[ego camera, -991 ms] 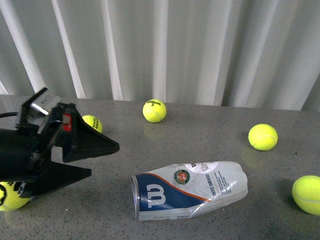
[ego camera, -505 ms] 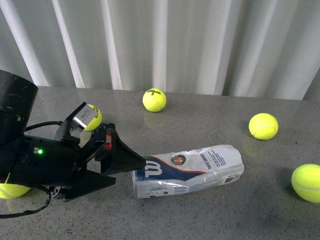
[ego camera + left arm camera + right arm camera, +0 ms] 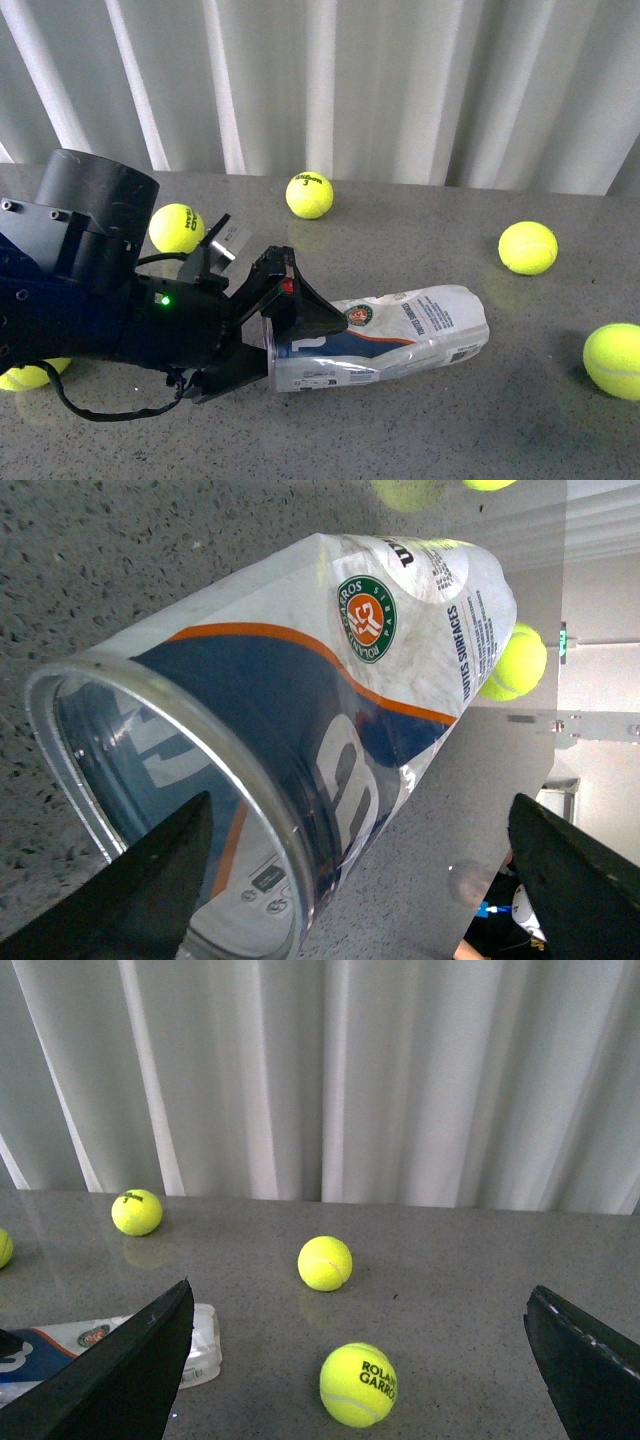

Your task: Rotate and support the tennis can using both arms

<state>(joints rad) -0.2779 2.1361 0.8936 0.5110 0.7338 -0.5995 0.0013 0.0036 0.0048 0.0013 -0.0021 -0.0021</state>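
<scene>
left hand moved in from 9 o'clock, spread around rim of tennis can, not gripping | can lying on tabletop, closed end toward 3 o'clock | right hand wide, empty (support pending)

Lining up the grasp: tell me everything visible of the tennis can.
The tennis can is a clear, empty-looking plastic tube with a silver rim and a blue, white and orange label bearing a W and a round emblem. It lies on its side on the grey table, open end toward the left gripper, whose open fingers straddle the rim; contact is unclear.
</scene>
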